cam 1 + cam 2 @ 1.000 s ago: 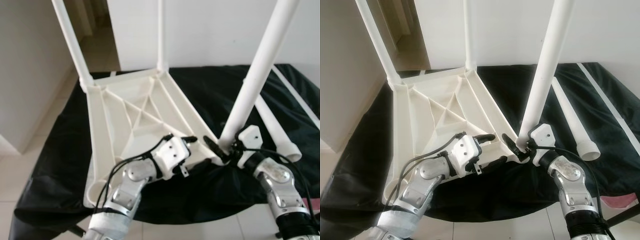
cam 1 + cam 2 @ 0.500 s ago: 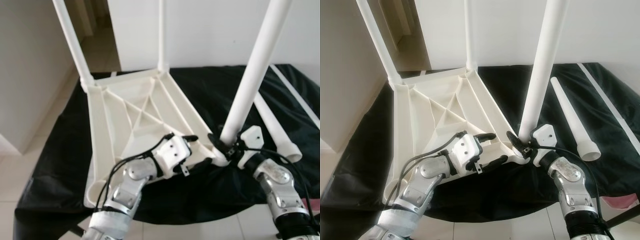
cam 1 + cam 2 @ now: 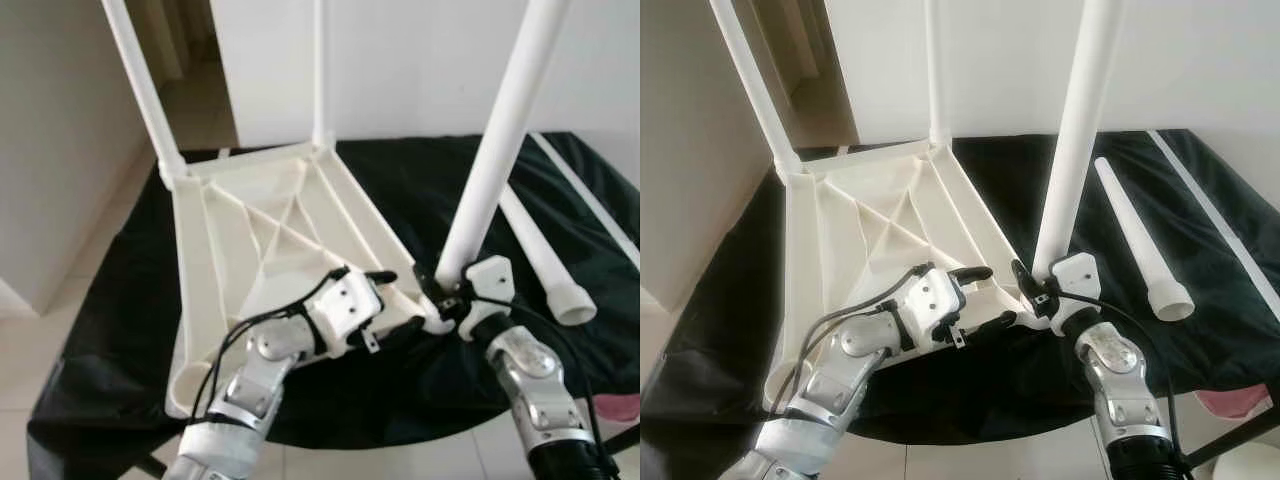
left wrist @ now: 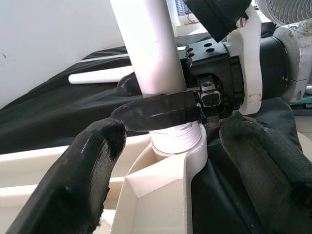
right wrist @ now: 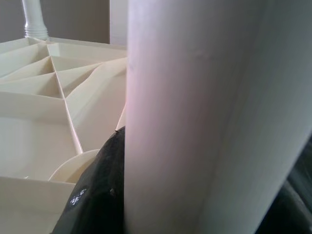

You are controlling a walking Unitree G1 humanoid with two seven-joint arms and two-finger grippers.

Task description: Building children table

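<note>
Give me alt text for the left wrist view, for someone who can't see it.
The right gripper clamps a white table leg just above the corner socket of the upturned white tabletop. The left gripper's two black fingers stand open on either side in the foreground, with a spare leg lying on black cloth behind.

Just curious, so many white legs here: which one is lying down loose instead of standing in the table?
The tapered leg lying flat on the black cloth, right of the upturned tabletop; the others stand upright in its corners.

You're seeing smooth, glossy white plastic on the table leg (image 4: 151, 53), matt ribbed cream plastic tabletop (image 3: 250, 230), crinkly black cloth (image 3: 120, 300) beneath, rubbery matt fingers (image 4: 92, 165).
</note>
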